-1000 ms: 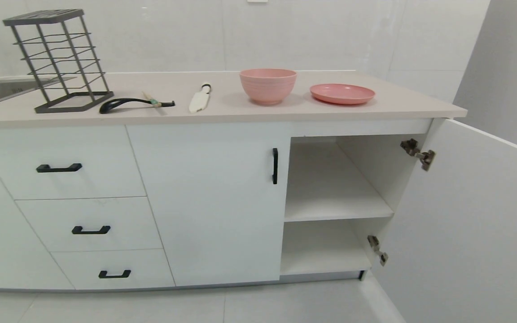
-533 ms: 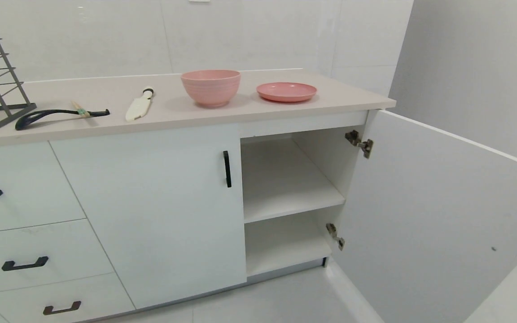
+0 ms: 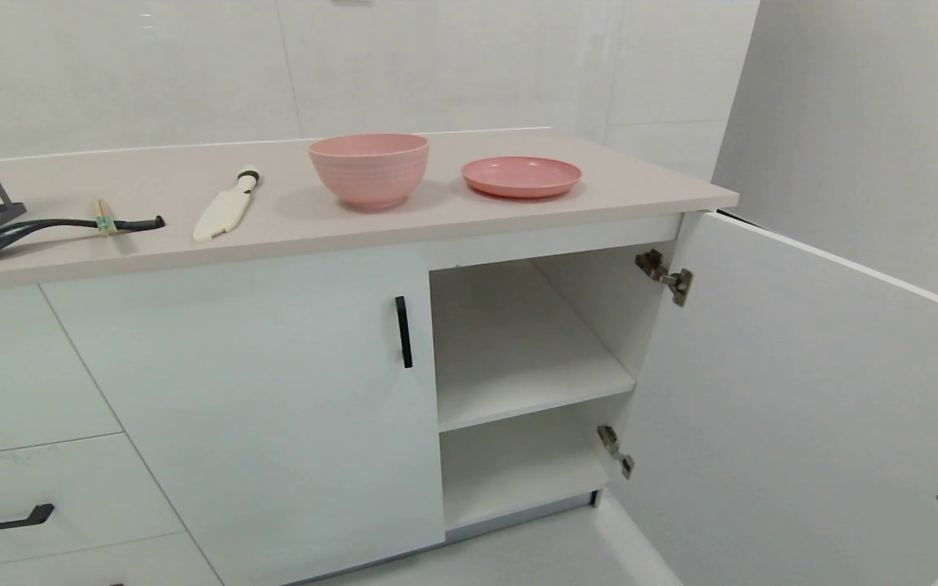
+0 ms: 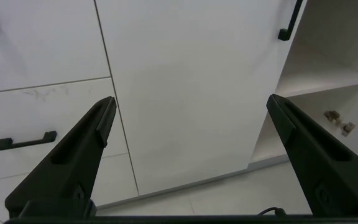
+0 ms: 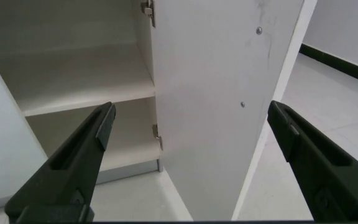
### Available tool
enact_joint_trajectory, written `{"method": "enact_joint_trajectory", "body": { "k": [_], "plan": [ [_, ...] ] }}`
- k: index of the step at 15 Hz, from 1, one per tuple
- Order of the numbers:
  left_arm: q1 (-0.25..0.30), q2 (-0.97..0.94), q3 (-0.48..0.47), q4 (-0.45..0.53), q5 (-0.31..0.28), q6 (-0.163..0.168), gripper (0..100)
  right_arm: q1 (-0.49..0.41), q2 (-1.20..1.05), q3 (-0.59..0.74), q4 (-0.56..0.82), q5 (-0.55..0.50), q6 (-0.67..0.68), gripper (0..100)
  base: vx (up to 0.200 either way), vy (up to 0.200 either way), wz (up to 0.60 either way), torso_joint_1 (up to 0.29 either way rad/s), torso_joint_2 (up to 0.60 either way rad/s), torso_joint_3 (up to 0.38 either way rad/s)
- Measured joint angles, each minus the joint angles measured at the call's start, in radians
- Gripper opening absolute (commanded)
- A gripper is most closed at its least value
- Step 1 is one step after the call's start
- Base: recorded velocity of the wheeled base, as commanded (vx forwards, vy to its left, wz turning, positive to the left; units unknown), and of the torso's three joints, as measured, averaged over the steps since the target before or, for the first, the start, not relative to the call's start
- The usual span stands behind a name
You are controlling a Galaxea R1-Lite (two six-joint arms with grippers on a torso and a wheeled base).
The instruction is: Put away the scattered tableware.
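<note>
You are facing a counter [image 3: 640,191] where all the tableware is lying loose. The pink bowl [image 3: 369,169] is standing upright. The pink plate [image 3: 521,176] is sitting just beside the bowl on its right, apart from it. A cream-coloured knife [image 3: 225,208] is lying near the bowl on its left, and a black ladle [image 3: 46,229] is resting farther out on that same side, well apart. The open cabinet [image 3: 518,358] is waiting below the bowl and to its right, both shelves bare.

Your left pincer [image 4: 191,104] is hanging spread wide and gripping nothing, low in front of the closed cabinet door under the bowl. Your right pincer [image 5: 191,111] is likewise gaping wide and carrying nothing, low by the open cabinet.

The bowl is likely to be light, stiff and smooth-walled, so it may be slipping if you squeeze the round outside. Taking the rim with one finger inside and one outside is looking safer. The plate is lying flat with a shallow lip, so you are probably needing to pinch its raised edge.
</note>
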Motion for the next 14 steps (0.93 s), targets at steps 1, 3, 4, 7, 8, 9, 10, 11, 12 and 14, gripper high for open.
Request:
{"method": "enact_joint_trajectory", "body": {
  "k": [1, 3, 4, 7, 8, 9, 10, 11, 12, 14],
  "plan": [
    [0.000, 0.000, 0.000, 0.000, 0.000, 0.000, 100, 0.000, 0.000, 0.000, 0.000, 0.000, -0.002, 100, 0.000, 0.000, 0.00, 0.000, 0.00, 0.000],
    [0.000, 0.000, 0.000, 0.000, 0.000, 0.000, 100, 0.000, 0.000, 0.000, 0.000, 0.000, -0.002, 100, 0.000, 0.000, 0.30, 0.001, 0.00, -0.001],
    [0.000, 0.000, 0.000, 0.000, 0.000, 0.000, 100, 0.000, 0.000, 0.000, 0.000, 0.000, -0.002, 100, 0.000, 0.000, 0.00, 0.000, 0.00, 0.000],
    [0.000, 0.001, 0.000, 0.000, 0.000, 0.000, 100, 0.001, 0.000, 0.000, 0.000, 0.000, -0.001, 100, 0.000, 0.000, 0.00, 0.000, 0.00, 0.000],
    [-0.001, 0.001, 0.000, 0.000, 0.000, 0.000, 100, -0.001, 0.000, 0.000, 0.000, 0.000, 0.000, 100, 0.000, 0.000, 0.00, 0.000, 0.00, 0.000],
    [0.000, 0.001, 0.000, 0.000, 0.000, 0.000, 100, 0.000, 0.000, 0.000, 0.000, 0.000, 0.000, 100, 0.000, 0.000, 0.00, 0.000, 0.00, 0.000],
    [0.000, 0.001, 0.000, 0.000, 0.000, 0.000, 100, 0.001, 0.000, 0.000, 0.000, 0.000, 0.000, 100, 0.000, 0.000, 0.00, 0.000, 0.00, 0.000],
    [0.000, 0.001, 0.000, 0.000, 0.000, 0.000, 100, 0.000, 0.000, 0.000, 0.000, 0.000, -0.002, 100, 0.000, 0.000, 0.00, 0.000, 0.00, 0.000],
    [0.000, 0.001, 0.000, 0.000, 0.000, 0.000, 100, 0.000, 0.000, 0.000, 0.000, 0.000, -0.004, 100, 0.000, 0.000, 0.00, 0.000, 0.00, 0.000],
    [0.000, 0.001, 0.000, 0.000, 0.003, -0.004, 100, 0.000, 0.000, 0.000, 0.001, 0.000, -0.001, 100, 0.000, 0.000, 0.00, 0.000, 0.00, 0.000]
  ]
}}
